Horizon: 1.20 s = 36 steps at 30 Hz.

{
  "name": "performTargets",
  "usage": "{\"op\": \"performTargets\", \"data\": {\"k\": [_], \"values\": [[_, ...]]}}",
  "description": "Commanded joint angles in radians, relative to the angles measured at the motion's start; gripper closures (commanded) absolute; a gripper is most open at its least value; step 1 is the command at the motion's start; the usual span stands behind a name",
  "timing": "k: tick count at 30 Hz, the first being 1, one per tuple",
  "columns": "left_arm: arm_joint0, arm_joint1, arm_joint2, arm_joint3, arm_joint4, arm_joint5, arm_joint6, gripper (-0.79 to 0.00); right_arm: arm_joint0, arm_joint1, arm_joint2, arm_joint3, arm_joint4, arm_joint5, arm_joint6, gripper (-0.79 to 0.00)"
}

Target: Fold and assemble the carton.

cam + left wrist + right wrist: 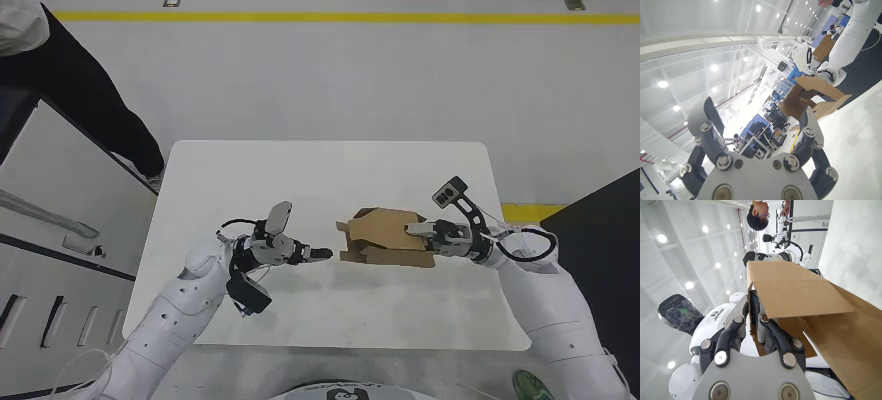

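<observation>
A brown cardboard carton, partly folded with flaps standing out, is held up above the white table right of centre. My right gripper is at the carton's right side, shut on one of its panels; the right wrist view shows the fingers pinching the cardboard edge of the carton. My left gripper sits left of the carton, a short gap away, open and empty. In the left wrist view its fingers stand wide apart, with the carton beyond them.
The white table has bare surface at the back, the front and the far left. A grey cabinet stands beside the table's left edge. Dark flooring lies past the right edge.
</observation>
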Motion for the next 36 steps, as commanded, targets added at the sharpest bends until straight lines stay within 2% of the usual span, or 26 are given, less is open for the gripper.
{"op": "performTargets", "data": {"k": [1, 9, 16, 21, 24, 27, 36], "values": [[0.000, 0.000, 0.000, 0.000, 0.000, 0.000, 0.000, -0.785, 0.004, 0.001, 0.019, -0.042, -0.012, -0.067, -0.010, 0.000], [0.000, 0.000, 0.000, 0.000, 0.000, 0.000, 0.000, -0.785, 0.029, 0.010, 0.070, -0.100, -0.061, -0.180, 0.023, 0.000], [0.000, 0.000, 0.000, 0.000, 0.000, 0.000, 0.000, -0.785, 0.031, 0.010, 0.072, -0.104, -0.068, -0.182, 0.028, 0.000], [0.020, 0.008, -0.033, -0.030, -0.018, -0.044, -0.028, -0.785, 0.013, 0.009, 0.087, -0.173, -0.136, -0.295, -0.068, 0.000], [0.031, 0.019, -0.062, -0.033, 0.002, -0.082, -0.025, -0.785, 0.002, 0.009, 0.087, -0.199, -0.161, -0.324, -0.098, 0.000], [0.031, 0.019, -0.062, -0.033, 0.002, -0.082, -0.025, -0.785, -0.002, 0.007, 0.083, -0.226, -0.186, -0.360, -0.135, 0.000], [0.032, 0.019, -0.062, -0.036, 0.003, -0.087, -0.042, -0.785, -0.002, 0.007, 0.083, -0.226, -0.186, -0.360, -0.135, 0.000]]}}
